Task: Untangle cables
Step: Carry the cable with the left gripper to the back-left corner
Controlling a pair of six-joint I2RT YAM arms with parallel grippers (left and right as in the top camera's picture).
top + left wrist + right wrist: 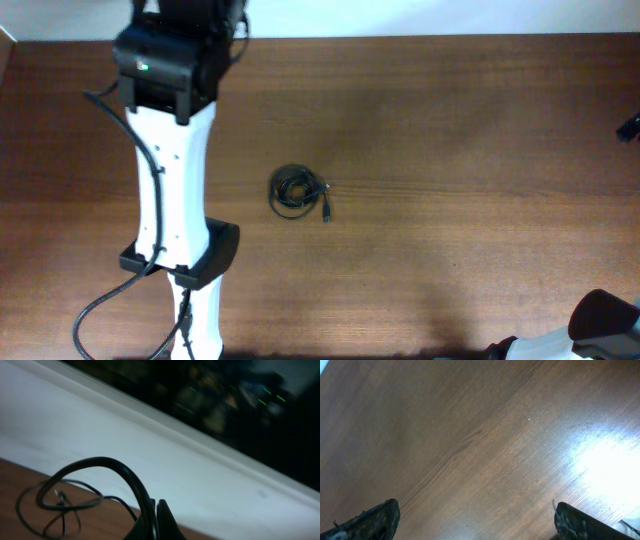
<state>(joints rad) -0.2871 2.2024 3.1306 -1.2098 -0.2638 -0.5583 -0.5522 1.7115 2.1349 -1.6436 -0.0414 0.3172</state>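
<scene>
A tight little coil of thin black cables (294,191) lies on the wooden table near its middle, with a small plug end (326,212) sticking out at its lower right. My left gripper (156,509) is at the table's far edge, facing the white wall. Its fingers are shut, and a black cord (107,463) held in the jaws hangs in loose thin loops (55,502) in the air. In the overhead view those fingers are out of sight past the top edge. My right gripper (475,520) is open wide and empty over bare wood, away from the coil.
The white left arm (172,190) with its own thick black cable lies along the left side of the table. Part of the right arm (603,320) shows at the bottom right corner. A white wall (165,465) runs behind the table's far edge.
</scene>
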